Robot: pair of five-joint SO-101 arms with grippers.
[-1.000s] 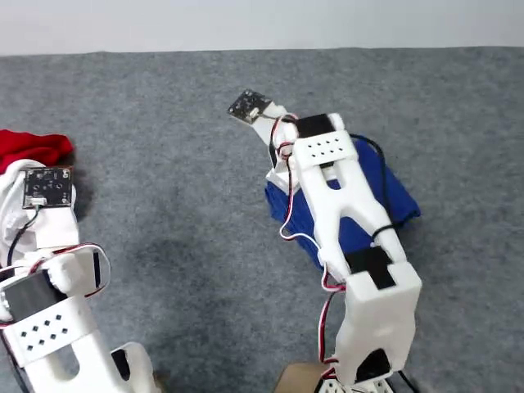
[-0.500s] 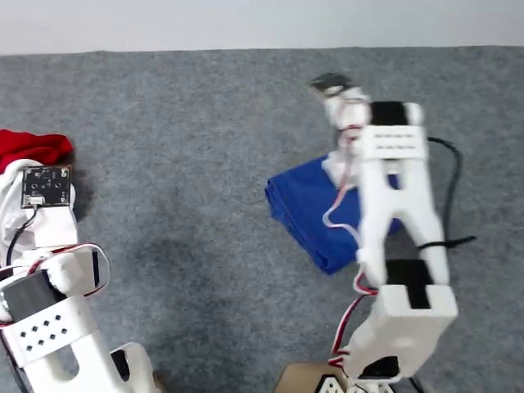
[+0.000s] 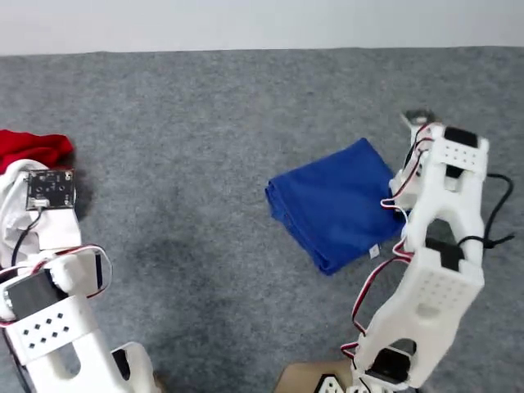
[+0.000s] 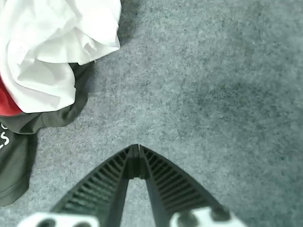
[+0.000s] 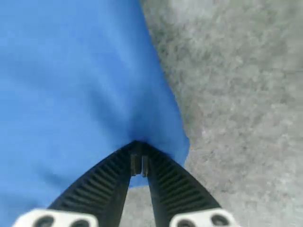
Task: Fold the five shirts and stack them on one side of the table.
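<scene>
Now, at the left edge of the counter (image 3: 180,123): an unfolded heap of red shirt (image 3: 33,149), white shirt (image 4: 47,47) and dark shirt (image 4: 14,142). Just beside it hangs the left gripper (image 4: 138,150), fingers pressed together, holding nothing. Centre-right: blue shirt (image 3: 332,201), folded, lying askew. At its right edge is the right gripper (image 5: 137,145), fingers pressed together, tips against the fabric; cloth caught or not, cannot tell. Judgement: square the fold with light strokes and avoid dragging a layer open.

It looked like a robotics lab bench, not a home; a grey carpet-like cover lay over the table (image 3: 180,164); a plain pale wall (image 3: 246,24) crossed the top of the frame; one white plastic arm (image 3: 53,327) with a bare circuit board (image 3: 51,188) stood lower left; a second arm (image 3: 438,286) stood lower right.
</scene>
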